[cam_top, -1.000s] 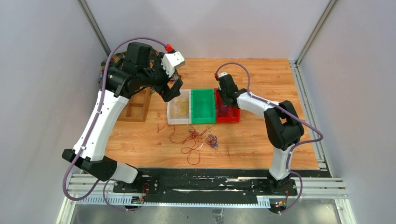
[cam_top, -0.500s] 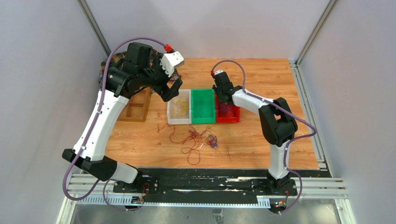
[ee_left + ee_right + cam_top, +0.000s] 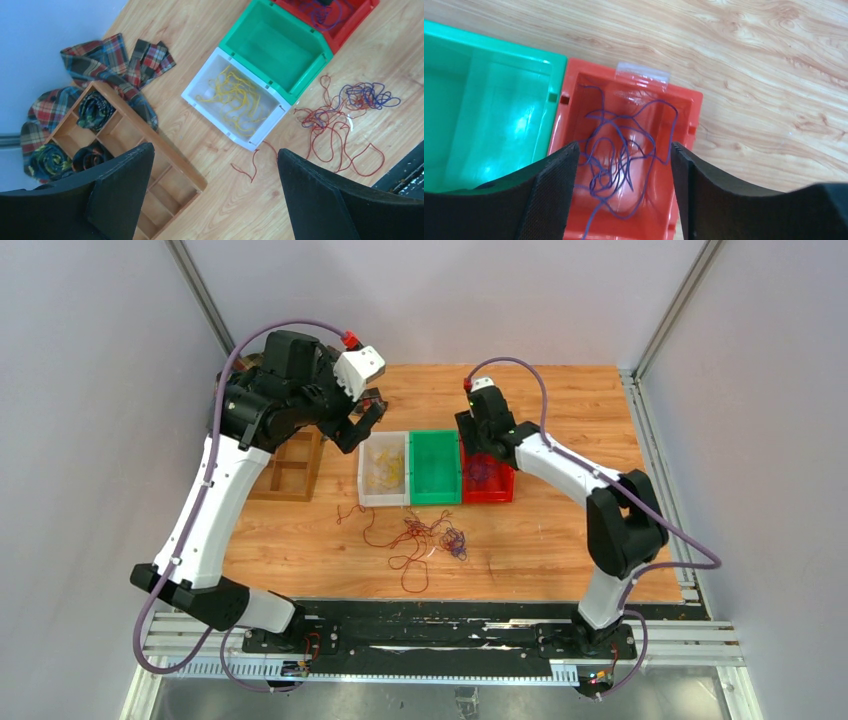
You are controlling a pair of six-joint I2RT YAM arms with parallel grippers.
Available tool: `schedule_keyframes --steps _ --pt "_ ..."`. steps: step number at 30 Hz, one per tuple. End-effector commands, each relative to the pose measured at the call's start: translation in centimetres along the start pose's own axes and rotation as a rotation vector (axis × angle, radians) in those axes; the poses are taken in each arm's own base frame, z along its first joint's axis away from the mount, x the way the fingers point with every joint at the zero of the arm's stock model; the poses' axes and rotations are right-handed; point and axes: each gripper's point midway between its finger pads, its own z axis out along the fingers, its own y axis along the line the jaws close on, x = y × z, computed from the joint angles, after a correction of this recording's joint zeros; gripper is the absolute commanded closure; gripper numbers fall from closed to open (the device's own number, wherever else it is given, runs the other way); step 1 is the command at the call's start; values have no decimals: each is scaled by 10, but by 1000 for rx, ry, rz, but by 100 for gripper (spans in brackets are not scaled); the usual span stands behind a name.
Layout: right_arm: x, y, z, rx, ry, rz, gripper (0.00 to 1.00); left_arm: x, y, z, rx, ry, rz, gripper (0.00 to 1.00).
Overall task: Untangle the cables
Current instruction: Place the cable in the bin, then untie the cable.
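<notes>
**A:** What does the overhead camera give that the wrist cameras don't?

**B:** Both arms at once. The left gripper hangs near the far end of the white bin. The right gripper is over the red bin. The green bin sits between those two, and all three touch in a row. The cables lie in a loose clump on the table in front of the bins, well apart from both grippers.

**A:** And the left wrist?

**B:** It shows the colours. The clump is mostly red-brown loops with a purple knot at one side, and one red-brown strand lies apart near a corner of the white bin. Yellow wires lie inside that bin. It also shows a wooden tray with dark rolls in some of its compartments. A plaid cloth is spread at the tray's edge. The overhead view shows little of either, because the arm is in the way.

**A:** The right wrist?

**B:** Purple wires are coiled on the floor of the red bin. From overhead they are only a dark smudge.

**A:** The jaws?

**B:** The left ones are spread wide, with nothing between them and touching nothing. The right ones stand apart above the red bin. The purple wires show in the gap but lie below in the bin, and the fingers grip nothing that I can see.
</notes>
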Motion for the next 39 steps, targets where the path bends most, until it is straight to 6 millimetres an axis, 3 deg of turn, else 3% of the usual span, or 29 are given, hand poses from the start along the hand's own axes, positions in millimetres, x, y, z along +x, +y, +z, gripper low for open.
schedule_keyframes --steps 1,11,19,26,32,39 --pt "5 5 -30 -6 -18 38 31 1 13 -18 -79 -5 25 2" --pt "37 31 -71 -88 22 97 29 8 12 -18 -72 5 7 2" --pt "60 43 -54 -126 91 167 36 10 3 -17 -28 -9 29 2" --pt "51 33 -40 -97 79 213 58 8 0 -22 -15 -26 46 2" --pt "51 18 -32 -41 81 204 98 7 0 -24 -21 -30 56 2" --pt "53 -6 -15 74 93 121 99 7 -2 -22 -5 -32 57 2"
